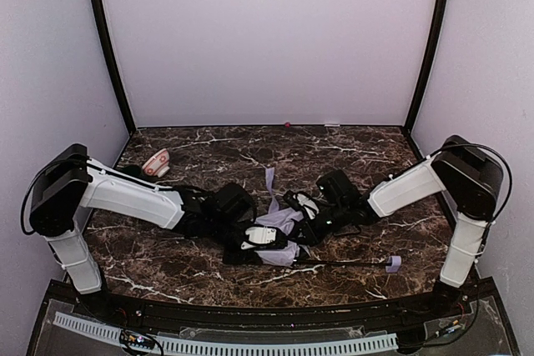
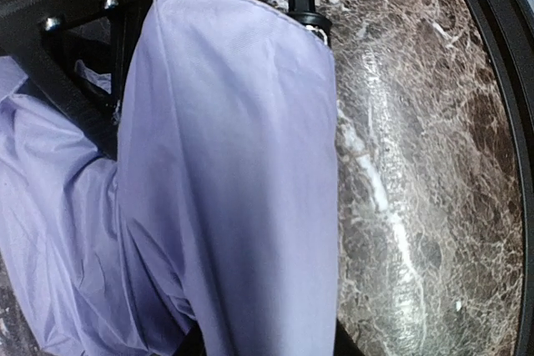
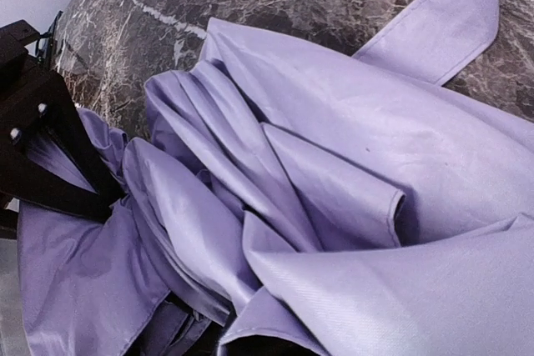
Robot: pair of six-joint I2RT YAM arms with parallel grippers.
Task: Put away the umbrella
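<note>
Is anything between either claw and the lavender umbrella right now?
Nothing visible. The left claw and right claw both sit against the crumpled pale lavender fabric umbrella mid-table; the red-patterned bowl lies apart, far left.

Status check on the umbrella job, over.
Left gripper on umbrella, grip unclear. Right gripper shut in its folds. Umbrella bunched mid-table, strap loose. Bowl far left, not in the way.
</note>
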